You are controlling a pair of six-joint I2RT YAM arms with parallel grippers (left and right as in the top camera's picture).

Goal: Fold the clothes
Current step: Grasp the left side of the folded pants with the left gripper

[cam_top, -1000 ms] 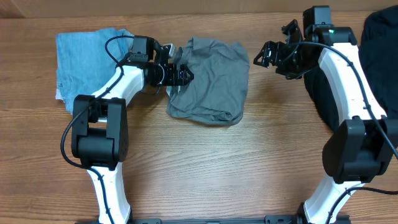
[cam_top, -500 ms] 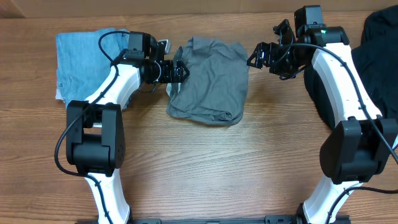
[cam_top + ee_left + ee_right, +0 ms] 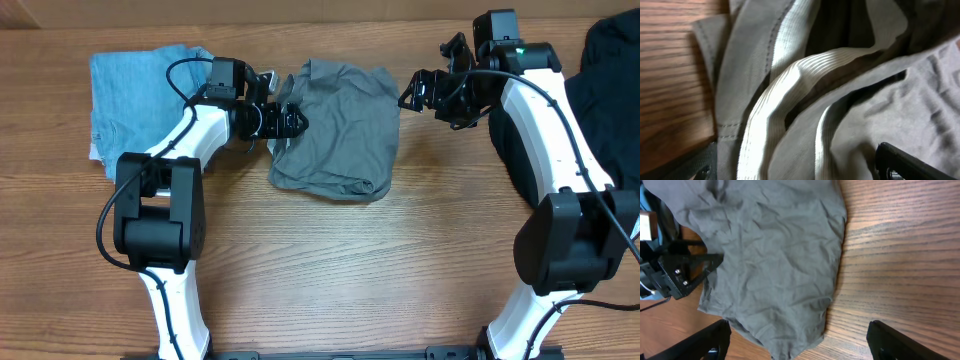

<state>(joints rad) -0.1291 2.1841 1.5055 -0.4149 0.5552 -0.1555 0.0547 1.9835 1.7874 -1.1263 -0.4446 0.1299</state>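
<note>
grey garment (image 3: 340,135): rumpled, ribbed hem | left end effector (image 3: 293,118): spread on cloth | right end effector (image 3: 410,92): spread, empty

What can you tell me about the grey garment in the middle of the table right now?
The grey garment is soft, wrinkled knit fabric lying crumpled in a rough rectangle on the wooden table, not neatly folded. Ribbed hems and stitched seams bunch at its left edge, where the open left claw sits over the folds. The open right claw hovers beside its upper right corner, apparently not touching.
</note>
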